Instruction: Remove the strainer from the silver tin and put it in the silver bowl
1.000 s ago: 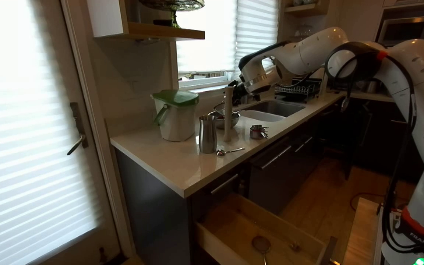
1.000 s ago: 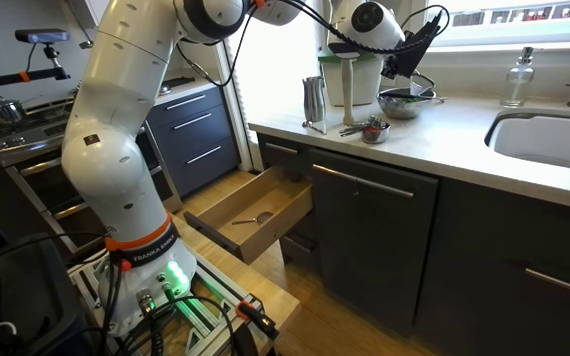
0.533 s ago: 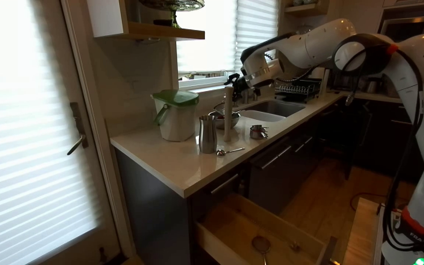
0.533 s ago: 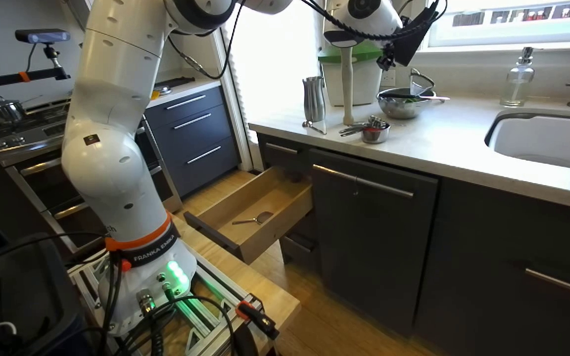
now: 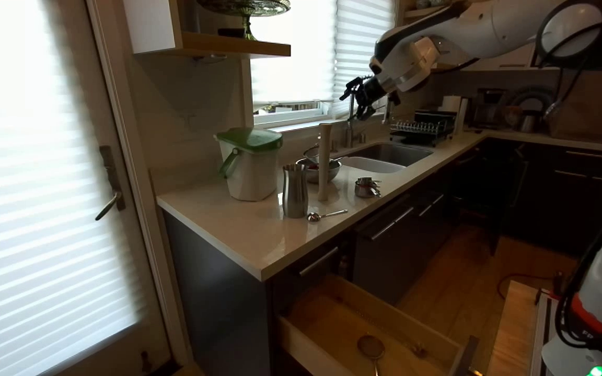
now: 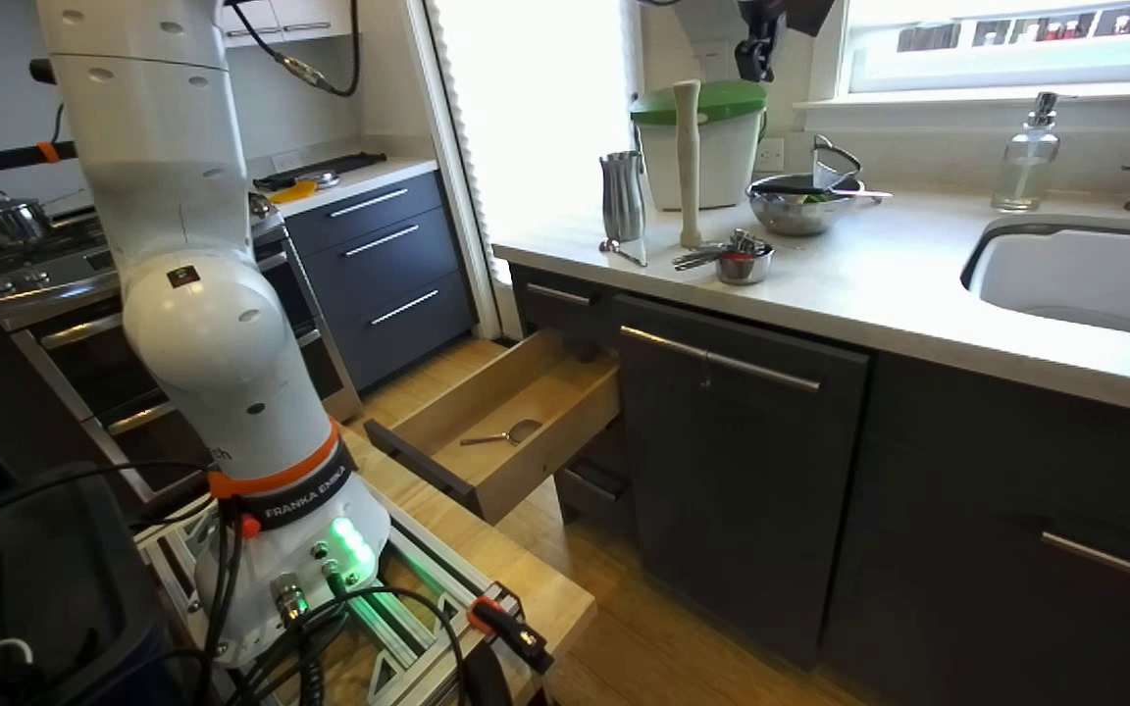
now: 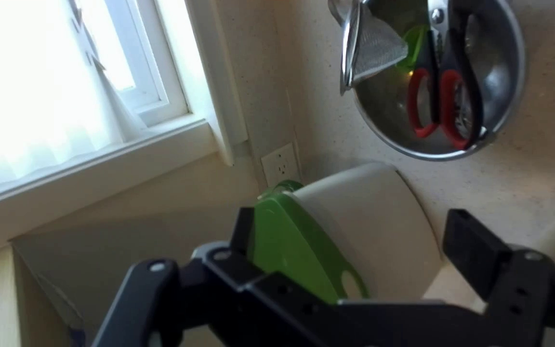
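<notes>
Left to right in an exterior view, along the worktop (image 5: 238, 224): green-lidded bin (image 5: 251, 172); silver tin (image 5: 294, 193), upright; strainer (image 7: 376, 48), tilted at the rim of the silver bowl (image 5: 311, 176), mesh cone pointing inward; scissors (image 7: 455, 55) in the bowl; pale rod (image 5: 324, 167), standing upright; pincer (image 5: 356, 103), high above the worktop, parted wide; measuring cups (image 5: 362, 190).

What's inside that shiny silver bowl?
In the wrist view, red-handled scissors lie across the bowl, a cone-shaped strainer pokes over its edge, and something green sits inside. The scissors and strainer cover part of the inside, so I can't see what's underneath.
</notes>
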`<state>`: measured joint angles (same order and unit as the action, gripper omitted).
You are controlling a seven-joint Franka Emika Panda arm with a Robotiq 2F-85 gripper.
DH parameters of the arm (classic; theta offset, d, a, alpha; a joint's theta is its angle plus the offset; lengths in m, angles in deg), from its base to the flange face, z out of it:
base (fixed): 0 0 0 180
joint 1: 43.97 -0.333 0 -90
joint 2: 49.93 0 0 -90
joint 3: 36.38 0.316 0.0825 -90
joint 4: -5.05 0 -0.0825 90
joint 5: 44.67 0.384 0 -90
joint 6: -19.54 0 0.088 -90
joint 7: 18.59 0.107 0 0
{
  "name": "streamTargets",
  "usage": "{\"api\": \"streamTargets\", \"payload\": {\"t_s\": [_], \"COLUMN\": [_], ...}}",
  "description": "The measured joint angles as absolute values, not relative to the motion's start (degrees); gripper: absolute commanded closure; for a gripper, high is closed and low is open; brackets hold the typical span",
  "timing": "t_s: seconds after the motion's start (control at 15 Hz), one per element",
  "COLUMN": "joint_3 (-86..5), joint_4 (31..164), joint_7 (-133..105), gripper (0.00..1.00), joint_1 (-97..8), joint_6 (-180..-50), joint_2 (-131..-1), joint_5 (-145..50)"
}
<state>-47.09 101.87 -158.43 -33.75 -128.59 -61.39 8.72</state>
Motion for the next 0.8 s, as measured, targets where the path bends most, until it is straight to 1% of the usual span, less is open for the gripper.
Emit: {"api": "streamTargets", "payload": {"t_s": [0.27, 0.53, 0.8], "joint_3": [-48.33, -48.49, -48.55], "joint_4": [105.28, 106.51, 107.82], "joint_7": [-158.20, -162.73, -167.42], "gripper": [0.00, 0.00, 0.00], "joint_1": [-32.17, -32.20, -33.62], "joint_6": [-113.28, -99.41, -89.30], "joint_2": [-51.13, -44.07, -40.92], "joint_5": [-1.28, -0.27, 5.36]}}
